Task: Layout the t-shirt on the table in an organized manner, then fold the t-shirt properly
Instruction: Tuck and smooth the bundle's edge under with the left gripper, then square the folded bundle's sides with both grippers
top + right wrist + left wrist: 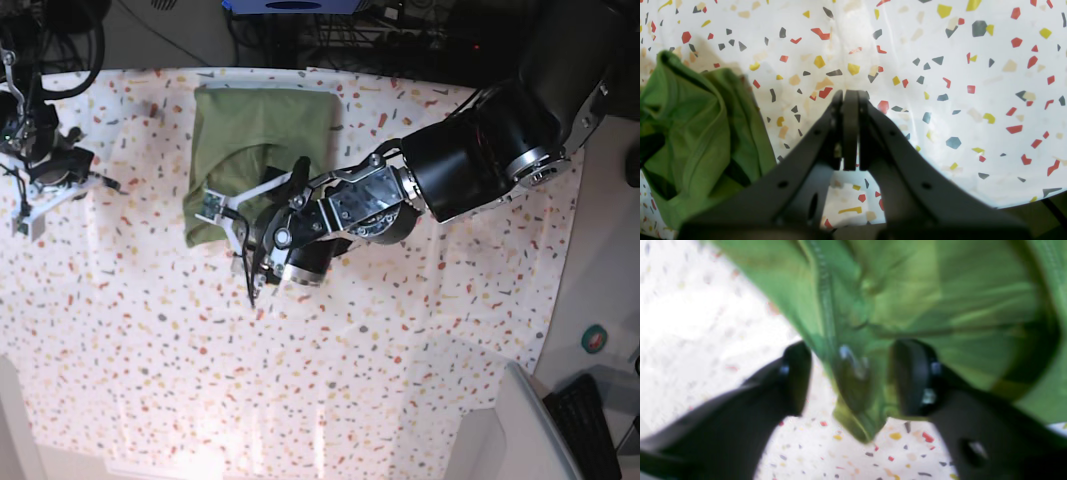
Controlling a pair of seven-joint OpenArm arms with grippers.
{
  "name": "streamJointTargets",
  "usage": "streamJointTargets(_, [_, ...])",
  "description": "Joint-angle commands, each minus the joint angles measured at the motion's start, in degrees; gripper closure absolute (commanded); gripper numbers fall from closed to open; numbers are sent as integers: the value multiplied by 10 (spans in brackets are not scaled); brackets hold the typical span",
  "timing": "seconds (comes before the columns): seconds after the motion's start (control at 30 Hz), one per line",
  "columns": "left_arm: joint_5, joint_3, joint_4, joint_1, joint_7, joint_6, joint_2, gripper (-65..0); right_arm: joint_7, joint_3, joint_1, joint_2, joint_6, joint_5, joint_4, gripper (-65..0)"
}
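Table [420, 340]: wide top under a white cloth speckled with red, yellow, orange and grey flecks; it fills most of the base view.
T-shirt [262, 130]: olive-green, folded into a compact block near the table's far edge, left of centre in the base view; wrinkled, with one bunched point of cloth reaching down towards the speckled cloth.
Left gripper [850, 380]: over the shirt's near edge, jaws spread apart with that bunched point of fabric between them; the blur hides whether either finger touches it.
Right gripper [850, 100]: above bare table beside the shirt's edge, fingers pressed together, nothing between them.
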Motion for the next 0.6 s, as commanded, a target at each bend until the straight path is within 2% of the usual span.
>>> streamJointTargets(0.0, [-1,-22,18,-18,-3,4,10,-449,9,3,5,9,2,0,8,0])
streamJointTargets(0.07, [-2,-68,37,-18,-3,4,6,-481,9,3,3,9,2,0,10,0])
streamJointTargets(0.2, [-3,-214,99,9,48,4,6,-434,9,-18,0,9,2,-1,29,0])
streamJointTargets(0.3, [-3,-330,186,80,81,4,6,-319,9,-40,-15,9,2,-1,73,0])
streamJointTargets(0.33, [-3,-366,219,114,83,4,6,-250,9,-51,-21,9,2,-1,89,0])
streamJointTargets(0.4, [-3,-433,275,189,83,4,6,-61,9,-75,-28,10,2,-1,113,0])
streamJointTargets(0.43, [-3,-458,300,221,83,4,6,0,9,-89,-33,10,2,-1,122,0])
streamJointTargets(0.57, [-3,-547,372,358,81,4,10,0,10,-171,-36,10,2,-1,128,0])
